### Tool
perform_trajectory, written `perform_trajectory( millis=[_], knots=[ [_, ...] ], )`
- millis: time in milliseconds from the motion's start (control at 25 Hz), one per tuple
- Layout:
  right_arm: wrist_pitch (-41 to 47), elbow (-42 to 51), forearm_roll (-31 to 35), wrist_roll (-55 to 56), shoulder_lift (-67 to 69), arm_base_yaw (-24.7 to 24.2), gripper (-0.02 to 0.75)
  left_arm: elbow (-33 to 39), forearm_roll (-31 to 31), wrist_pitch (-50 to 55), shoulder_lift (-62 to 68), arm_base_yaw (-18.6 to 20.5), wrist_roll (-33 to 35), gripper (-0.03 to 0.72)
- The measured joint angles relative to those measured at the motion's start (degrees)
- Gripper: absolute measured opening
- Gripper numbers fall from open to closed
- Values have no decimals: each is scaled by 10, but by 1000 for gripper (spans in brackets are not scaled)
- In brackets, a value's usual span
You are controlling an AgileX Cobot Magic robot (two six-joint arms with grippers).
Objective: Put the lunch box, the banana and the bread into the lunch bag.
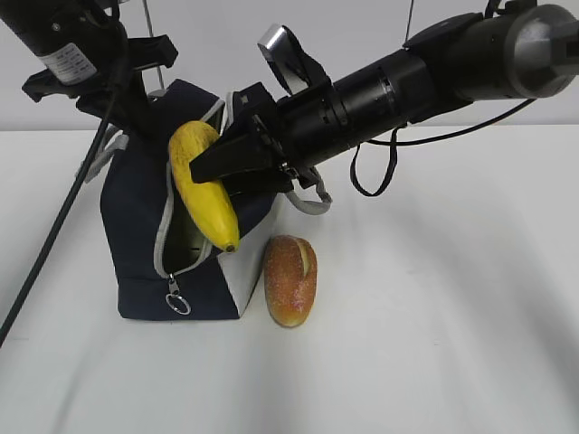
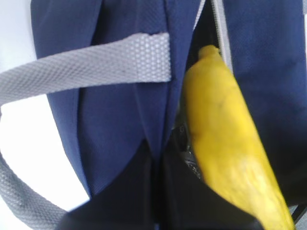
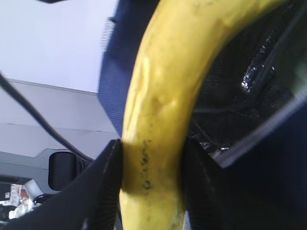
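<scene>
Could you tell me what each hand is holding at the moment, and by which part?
The right hand grips the banana across its middle. The left hand, shut, pinches the lunch bag fabric at its top edge.

Bag mouth: lunch bag [image 1: 136, 226] zip gap faces front-right, mostly plugged by banana [image 1: 204, 185] hanging across it, dark tip just outside the lower zip edge. Right gripper [image 1: 210, 163] clamps the banana at the opening, arm fills the space above-right of the bag. Left gripper, jaws closed, crowds the bag's top-left; grey strap [image 2: 86, 67] lies across that side. Bread [image 1: 290, 279] stands just beside the bag's white corner, blocks low approach there. Table [image 1: 452, 316] right of the bread is free.
</scene>
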Motion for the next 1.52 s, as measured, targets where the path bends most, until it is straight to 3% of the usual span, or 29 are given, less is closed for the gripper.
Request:
perform_trajectory(
  millis=[320, 560, 1360, 1520],
  knots=[
    [-4, -17, 12, 53, 13, 0, 298, 0, 0, 0, 0, 0, 0, 0],
    [-59, -52, 15, 87, 15, 0, 298, 0, 0, 0, 0, 0, 0, 0],
    [-106, -54, -3, 157, 62, 0, 299, 0, 0, 0, 0, 0, 0, 0],
    [-108, -54, -4, 159, 65, 0, 347, 0, 0, 0, 0, 0, 0, 0]
  ],
)
